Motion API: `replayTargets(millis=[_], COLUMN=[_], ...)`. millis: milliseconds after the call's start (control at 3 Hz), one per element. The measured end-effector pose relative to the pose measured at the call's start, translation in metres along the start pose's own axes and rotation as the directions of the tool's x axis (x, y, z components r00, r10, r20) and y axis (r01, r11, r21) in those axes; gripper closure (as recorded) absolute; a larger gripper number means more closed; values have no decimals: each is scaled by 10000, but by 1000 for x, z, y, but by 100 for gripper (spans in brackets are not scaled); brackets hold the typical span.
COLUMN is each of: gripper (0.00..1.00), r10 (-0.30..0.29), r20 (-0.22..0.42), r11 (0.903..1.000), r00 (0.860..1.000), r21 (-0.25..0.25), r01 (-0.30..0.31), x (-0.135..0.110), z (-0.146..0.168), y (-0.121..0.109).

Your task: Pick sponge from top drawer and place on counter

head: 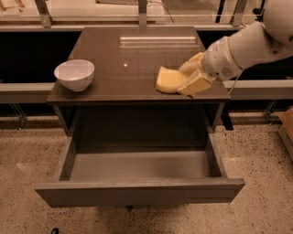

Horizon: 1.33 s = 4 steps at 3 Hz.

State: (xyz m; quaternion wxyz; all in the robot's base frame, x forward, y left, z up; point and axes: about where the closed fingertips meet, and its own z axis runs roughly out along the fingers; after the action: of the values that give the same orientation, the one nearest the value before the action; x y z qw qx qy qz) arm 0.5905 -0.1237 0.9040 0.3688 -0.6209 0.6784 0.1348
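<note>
A: What sits around your gripper, and does anything stand in its way?

B: Your gripper (pixel 184 80) is over the right front part of the counter (pixel 132 59), reaching in from the right on the white arm (pixel 247 43). The only other thing on that slab is a white bowl (pixel 74 74) at the left front corner, well apart from you. Below, the top drawer (pixel 137 194) stands pulled out wide, its front panel towards the camera and its flat floor and side walls in plain sight. Behind the counter you have metal rail posts (pixel 142 11), and a speckled floor (pixel 261 151) runs around the cabinet.

A: And the sponge, have you got it?

B: Yes. Your two pale yellow fingers are closed on the sponge (pixel 168 80), one above and one below, pinching its right side while the rest sticks out to the left. It sits low over the counter near the front edge. You cannot tell from here whether it touches the surface.

A: What is everything made of?

B: Your sponge is a soft yellow-tan block with a curved, wavy outline. The counter is glossy dark brown and flat, with a pale strip of reflected light near the back. The bowl is smooth and round. The drawer is a shallow, matte grey-brown box with a plain flat front
</note>
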Motion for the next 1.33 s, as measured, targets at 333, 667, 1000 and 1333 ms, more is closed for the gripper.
replayTargets(millis=[333, 667, 1000, 1333], gripper=[100, 100, 89, 64], r10=[793, 1475, 1946, 2165], r20=[-916, -1140, -940, -602], r11=[9968, 9888, 9800, 9746], r00=[9926, 9825, 9764, 9744], r21=[87, -38, -235, -449], r01=[-789, -1489, -1976, -2193], x=[1, 8, 14, 19], z=[15, 31, 50, 72], y=[-48, -77, -92, -100])
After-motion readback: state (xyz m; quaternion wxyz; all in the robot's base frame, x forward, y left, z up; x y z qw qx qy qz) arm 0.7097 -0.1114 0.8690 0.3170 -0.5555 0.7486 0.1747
